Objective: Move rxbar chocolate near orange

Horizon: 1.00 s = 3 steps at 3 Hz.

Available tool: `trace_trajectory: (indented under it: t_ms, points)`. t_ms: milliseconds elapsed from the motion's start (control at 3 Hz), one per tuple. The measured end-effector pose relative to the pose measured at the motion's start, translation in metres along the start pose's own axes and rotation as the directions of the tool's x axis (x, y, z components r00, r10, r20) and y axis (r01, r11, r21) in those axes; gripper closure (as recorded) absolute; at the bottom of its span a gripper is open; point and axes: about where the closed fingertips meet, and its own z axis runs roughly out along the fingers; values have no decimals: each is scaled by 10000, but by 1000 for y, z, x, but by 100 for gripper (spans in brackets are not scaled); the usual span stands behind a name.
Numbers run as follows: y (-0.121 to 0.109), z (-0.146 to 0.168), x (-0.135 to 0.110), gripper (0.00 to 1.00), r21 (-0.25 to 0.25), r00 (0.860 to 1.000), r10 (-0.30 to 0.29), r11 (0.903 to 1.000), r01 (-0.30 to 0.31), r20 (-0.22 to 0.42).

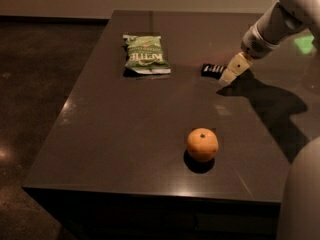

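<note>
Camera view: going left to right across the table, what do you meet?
Green Kettle chip bag → orange → gripper, low over the far right of the table, right beside the rxbar chocolate. The bar is left out of the order because its span overlaps the orange's.

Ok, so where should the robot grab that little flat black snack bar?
Across its narrow width, coming straight down from above: the small flat black snack bar lies flat on the dark table, so its long edges are probably easiest to pinch. The gripper is at one short end.
</note>
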Motion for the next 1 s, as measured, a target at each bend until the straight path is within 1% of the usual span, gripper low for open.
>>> trace_trajectory:
  t_ms: [333, 667, 1000]
  points:
    - [-3, 9, 1, 19, 12, 9999, -14, 10000, 14, -127]
    - [-1, 14, -2, 42, -195, 9999, -86, 9998, 83, -120]
    - [4, 12, -4, 66, -388, 9998, -172, 9991, 170, -45]
